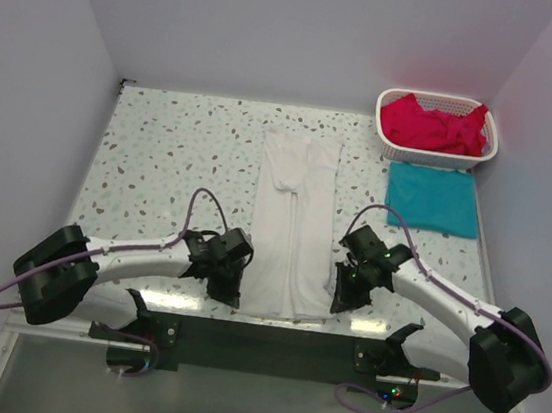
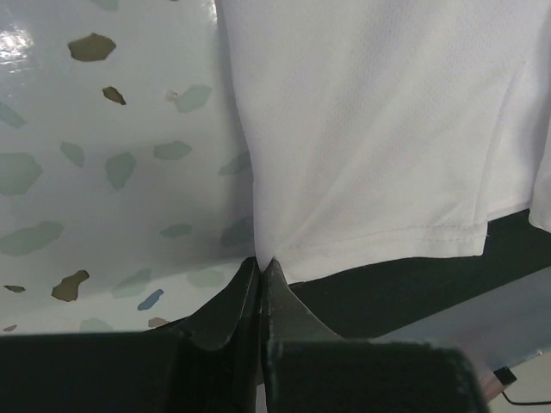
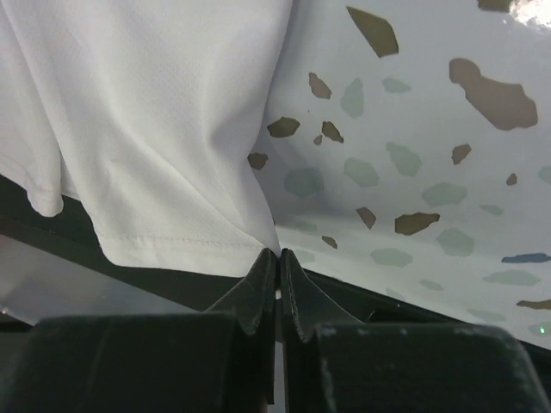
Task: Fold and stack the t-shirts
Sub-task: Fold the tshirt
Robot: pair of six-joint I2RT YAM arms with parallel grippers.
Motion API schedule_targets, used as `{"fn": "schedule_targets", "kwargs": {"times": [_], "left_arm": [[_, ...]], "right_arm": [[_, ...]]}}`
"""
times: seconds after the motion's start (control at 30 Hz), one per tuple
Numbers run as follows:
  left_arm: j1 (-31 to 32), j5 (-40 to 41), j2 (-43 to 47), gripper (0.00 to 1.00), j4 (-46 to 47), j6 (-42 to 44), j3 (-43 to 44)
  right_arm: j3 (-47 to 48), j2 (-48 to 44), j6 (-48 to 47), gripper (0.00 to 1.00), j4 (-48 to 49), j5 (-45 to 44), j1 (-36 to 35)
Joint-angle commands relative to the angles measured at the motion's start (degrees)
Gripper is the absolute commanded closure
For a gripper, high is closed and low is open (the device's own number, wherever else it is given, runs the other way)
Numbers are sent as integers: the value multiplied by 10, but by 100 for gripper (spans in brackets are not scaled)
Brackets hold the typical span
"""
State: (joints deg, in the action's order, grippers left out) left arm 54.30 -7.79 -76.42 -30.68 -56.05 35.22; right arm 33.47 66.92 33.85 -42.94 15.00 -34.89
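A white t-shirt [image 1: 294, 224] lies folded into a long strip down the middle of the table, collar end far, hem at the near edge. My left gripper [image 1: 232, 292] is shut on its near left hem corner [image 2: 260, 255]. My right gripper [image 1: 342, 300] is shut on its near right hem corner [image 3: 274, 248]. The fabric [image 2: 370, 129] puckers towards each pinch [image 3: 155, 146]. A folded teal t-shirt [image 1: 434, 199] lies flat at the right. Red-pink t-shirts [image 1: 433, 124] are heaped in the basket.
The white lattice basket [image 1: 433, 155] stands at the back right corner, just beyond the teal shirt. The speckled table [image 1: 162, 152] ends in a dark strip [image 1: 269, 347] at its near edge, under the shirt hem. Walls close in on both sides.
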Motion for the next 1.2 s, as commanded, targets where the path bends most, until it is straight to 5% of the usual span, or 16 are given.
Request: {"fn": "schedule_targets", "kwargs": {"times": [0.0,0.17,0.43,0.73,1.17], "left_arm": [[-5,-10,17,95,-25,-1,17],[-124,-12,8,95,-12,59,100],[-239,63,-88,92,3,151,257],[-264,123,-199,92,47,188,353],[-275,137,-290,91,113,183,376]], "right_arm": [[37,-8,5,100,-65,-31,-1],[173,45,-18,100,-56,-146,4],[330,175,-81,100,-8,-161,62],[385,249,-117,100,50,-151,118],[395,350,-120,100,127,-157,124]]}}
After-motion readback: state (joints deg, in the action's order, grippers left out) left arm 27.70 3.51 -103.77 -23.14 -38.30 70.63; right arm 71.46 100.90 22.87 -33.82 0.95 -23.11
